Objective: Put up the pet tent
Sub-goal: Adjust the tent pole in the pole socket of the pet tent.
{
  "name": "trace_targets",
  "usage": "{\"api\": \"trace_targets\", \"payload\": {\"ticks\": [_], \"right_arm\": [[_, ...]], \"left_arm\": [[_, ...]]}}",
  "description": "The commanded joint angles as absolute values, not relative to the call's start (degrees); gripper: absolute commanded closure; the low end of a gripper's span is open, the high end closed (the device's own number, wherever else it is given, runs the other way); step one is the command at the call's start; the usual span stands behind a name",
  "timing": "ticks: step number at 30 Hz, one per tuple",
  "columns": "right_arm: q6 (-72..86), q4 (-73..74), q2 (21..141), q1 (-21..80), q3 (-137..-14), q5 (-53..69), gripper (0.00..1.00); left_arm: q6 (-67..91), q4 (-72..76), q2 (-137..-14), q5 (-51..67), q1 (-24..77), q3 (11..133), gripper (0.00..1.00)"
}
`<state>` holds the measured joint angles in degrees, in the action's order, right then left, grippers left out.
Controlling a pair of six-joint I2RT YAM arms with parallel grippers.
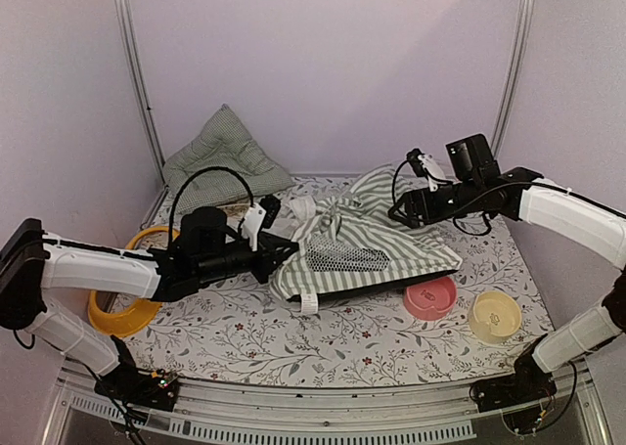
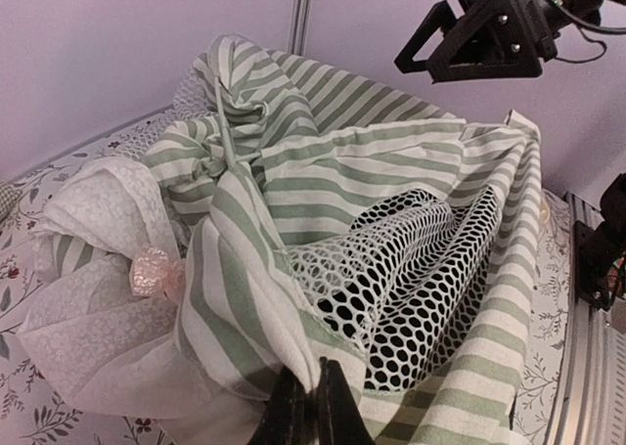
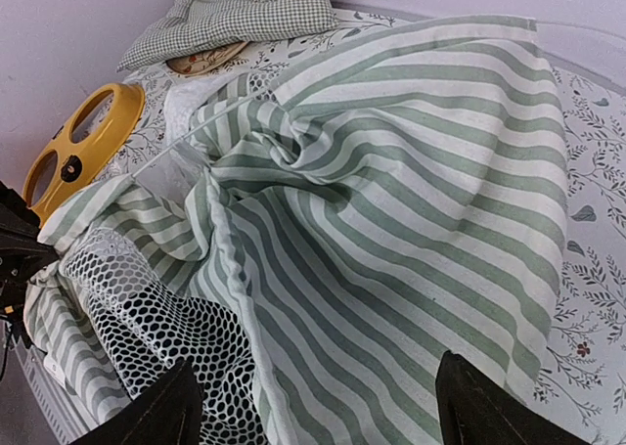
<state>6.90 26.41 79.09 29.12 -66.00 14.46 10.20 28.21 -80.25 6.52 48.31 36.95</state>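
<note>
The tent [image 1: 362, 244] lies collapsed in the middle of the tabletop [image 1: 342, 352], a crumpled heap of green-and-white stripes. It sits between the two arms, not standing at all. Its white mesh [image 1: 342, 259] faces the near edge, sagging in loose folds. From the left wrist, the mesh [image 2: 411, 259] shows as a slack pocket between striped panels. A thin strip of fabric runs out of the bunched fabric near the top. A wad of pale flowered cloth [image 2: 108, 269] with a small pink bead [image 2: 152, 271] hangs at the tent's left end.

The left tool [image 1: 272, 261] is well above the table at the tent's left edge. Its fingers [image 2: 328, 411] are pressed together and pinch a fold of striped fabric right beside the mesh.

The right tool [image 1: 401, 210] hovers over the tent's far right part, jaws spread wide and holding nothing. From its own wrist, the right tool [image 3: 323, 416] hangs above the striped cloth with a finger well out to either side. I cannot tell whether the tips touch the fabric. The left wrist view shows the right tool [image 2: 425, 49] up in the air above the heap.

A green checked cushion [image 1: 220, 152] leans in the far left corner. A yellow ring [image 1: 127, 308] lies under the left arm. A pink bowl [image 1: 430, 296] sits just beside the tent's near right edge, with a cream bowl [image 1: 494, 315] next to it.
</note>
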Motion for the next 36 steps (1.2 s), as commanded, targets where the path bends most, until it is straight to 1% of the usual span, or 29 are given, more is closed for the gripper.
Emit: {"api": "trace_targets", "payload": {"ticks": [1, 6, 10, 14, 17, 20, 26, 30, 36], "right_arm": [[8.9, 25.3, 83.1, 33.5, -68.9, 11.9, 0.17], [10.9, 23.8, 88.6, 36.1, -72.2, 8.7, 0.22], [8.3, 23.1, 93.3, 36.6, -74.1, 9.2, 0.25], [9.3, 20.1, 94.5, 36.7, -76.4, 10.1, 0.24], [15.6, 16.7, 95.1, 36.7, -77.6, 11.8, 0.27], [24.5, 9.4, 95.4, 36.7, -74.8, 14.8, 0.3], [38.7, 0.9, 98.9, 36.8, -70.2, 21.6, 0.44], [45.1, -6.3, 99.5, 36.7, -65.2, 23.1, 0.46], [48.4, -10.2, 102.8, 37.2, -65.7, 24.3, 0.48]], "left_arm": [[9.1, 29.8, -81.2, 4.3, 49.1, 37.6, 1.0], [9.0, 29.3, -81.7, 4.0, 49.9, 37.2, 1.0], [9.9, 29.5, -82.4, 4.5, 50.2, 36.9, 1.0], [10.2, 29.3, -83.2, 4.6, 50.3, 37.4, 1.0], [10.4, 29.3, -84.1, 5.0, 50.3, 37.6, 1.0], [10.6, 29.4, -85.0, 5.2, 50.5, 38.0, 1.0], [10.7, 29.5, -85.6, 5.4, 50.6, 38.3, 1.0], [10.6, 29.5, -86.0, 5.4, 50.8, 38.2, 1.0], [10.8, 29.7, -86.6, 5.7, 51.0, 37.9, 1.0]]}}
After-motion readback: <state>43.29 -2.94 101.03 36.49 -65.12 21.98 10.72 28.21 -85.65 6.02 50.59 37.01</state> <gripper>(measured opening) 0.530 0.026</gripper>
